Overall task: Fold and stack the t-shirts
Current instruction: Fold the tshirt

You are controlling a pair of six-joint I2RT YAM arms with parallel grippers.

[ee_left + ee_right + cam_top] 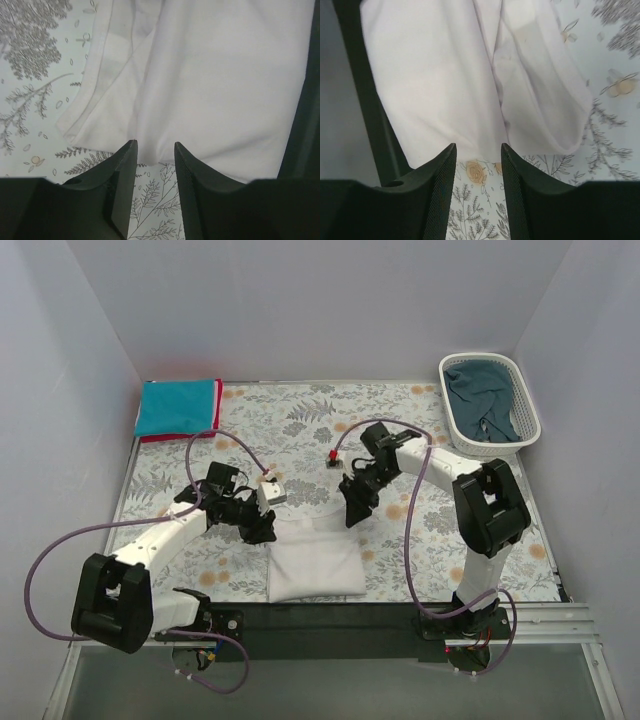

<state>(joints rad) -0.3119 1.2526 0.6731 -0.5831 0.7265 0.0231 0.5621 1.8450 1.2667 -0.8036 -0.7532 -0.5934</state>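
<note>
Two grippers, both parted, neither closed on anything. The left gripper (pixel 155 144) is low over the left far corner of the white t-shirt (pixel 315 565). Its fingers (pixel 122 180) stand a moderate gap apart, and the shirt's edge runs into that gap at the tips. Whether the tips press the cloth cannot be told. The right gripper (pixel 478 145) is over the right far corner, its fingers (pixel 515 185) a similar gap apart. The shirt's edge and a printed flower of the floral tablecloth (pixel 300 415) show between them, and contact here is likewise uncertain. The white t-shirt lies folded into a rough rectangle at the near middle of the table, close to the dark strip (pixel 330 618) along the near edge. A turned-over sleeve or hem shows at each far corner in the wrist views. The bright teal t-shirt (pixel 178 405) lies folded flat at the far left corner, on top of the red t-shirt (pixel 150 439), of which only a thin edge shows. The dark blue-teal t-shirt (pixel 480 400) sits crumpled inside the white slatted basket (pixel 482 359) at the far right. Purple cables (pixel 60 550) loop beside both arms, clear of the white shirt.
</note>
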